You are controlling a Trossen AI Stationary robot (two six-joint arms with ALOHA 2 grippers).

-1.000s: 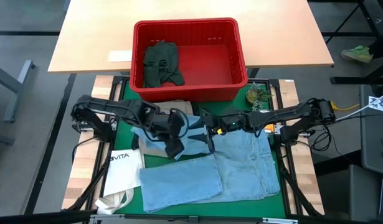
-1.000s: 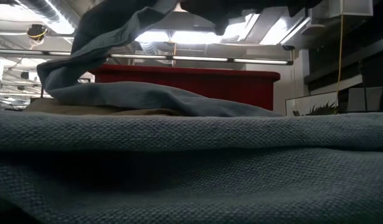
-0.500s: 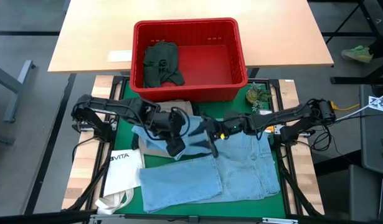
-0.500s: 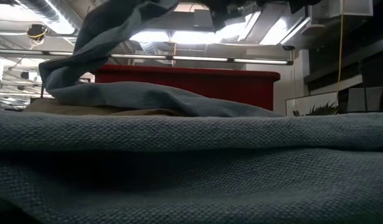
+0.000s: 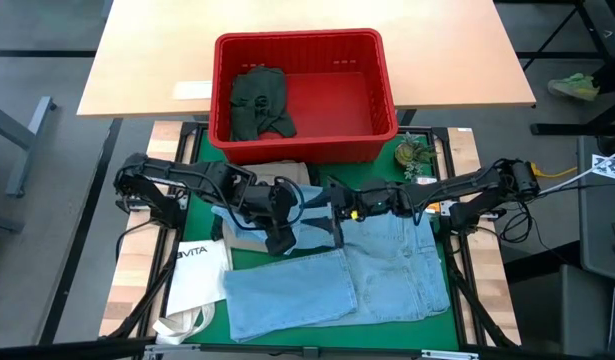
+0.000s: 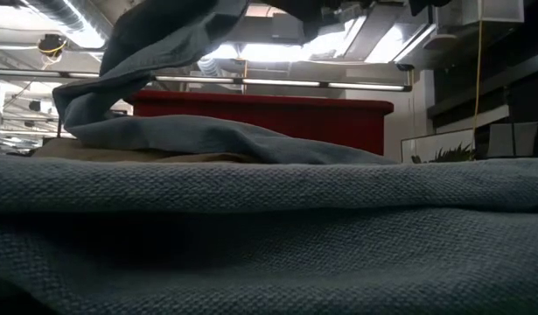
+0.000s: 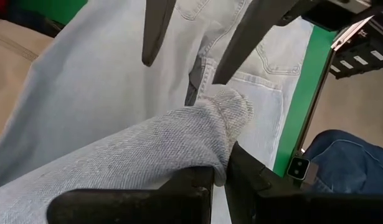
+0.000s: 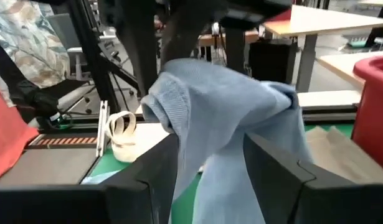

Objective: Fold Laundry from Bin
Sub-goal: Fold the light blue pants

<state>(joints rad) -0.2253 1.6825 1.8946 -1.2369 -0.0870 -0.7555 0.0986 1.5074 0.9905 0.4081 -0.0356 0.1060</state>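
Above the worktop's middle, the left gripper (image 7: 219, 177) is clamped on the light blue jeans (image 7: 104, 149), whose fold sits between the spread fingers of the right gripper (image 8: 207, 168).

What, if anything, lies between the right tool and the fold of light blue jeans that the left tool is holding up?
Nothing visible does. The left tool is shut on a fold of the light blue jeans, and that fold already hangs between the open fingers of the right tool.

arms: dark, jointed | fingers (image 7: 155, 34): dark, tapered | cables: black
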